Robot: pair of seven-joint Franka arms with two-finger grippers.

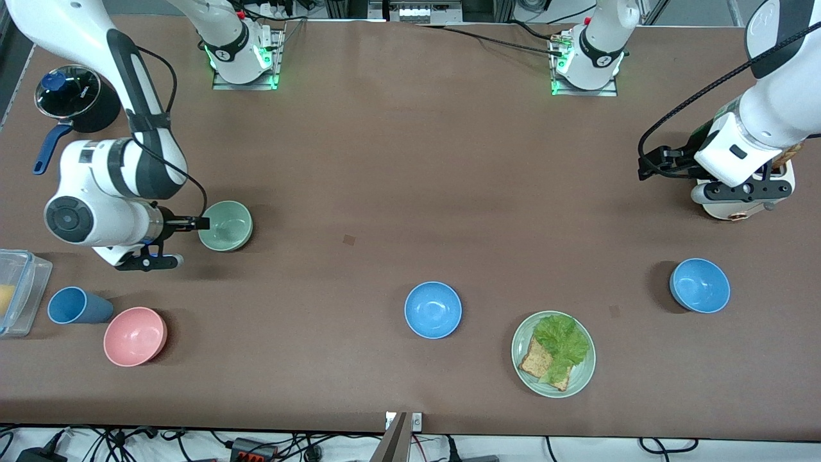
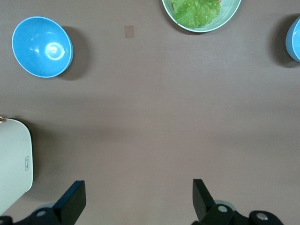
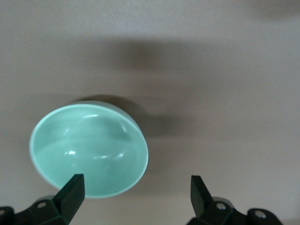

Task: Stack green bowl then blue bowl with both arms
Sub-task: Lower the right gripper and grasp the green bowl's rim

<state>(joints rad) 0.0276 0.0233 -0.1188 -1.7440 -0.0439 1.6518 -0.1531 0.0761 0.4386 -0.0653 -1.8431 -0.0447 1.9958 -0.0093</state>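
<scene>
The green bowl [image 1: 225, 225] sits upright toward the right arm's end of the table. My right gripper [image 1: 194, 223] is open still well above the bowl's rim. In the right wrist view the bowl [image 3: 89, 149] lies beside one finger [image 3: 71, 192], and the right gripper [image 3: 136, 194] holds nothing. One blue bowl [image 1: 433, 309] sits mid-table near the front camera. The other blue bowl [image 1: 700, 285] sits toward the left arm's end. My left gripper [image 2: 139, 197] is open and empty, up over bare table. Its view shows both blue bowls [image 2: 42, 46] [image 2: 294, 40].
A pale-green plate [image 1: 580, 375] with bread and lettuce lies between the blue bowls, nearer the camera. A pink bowl [image 1: 135, 335], a blue tumbler [image 1: 74, 305] and a plastic box [image 1: 16, 292] stand near the right arm. A lidded pot [image 1: 70, 96] stands farther back. A white appliance [image 1: 737, 206] stands under the left arm.
</scene>
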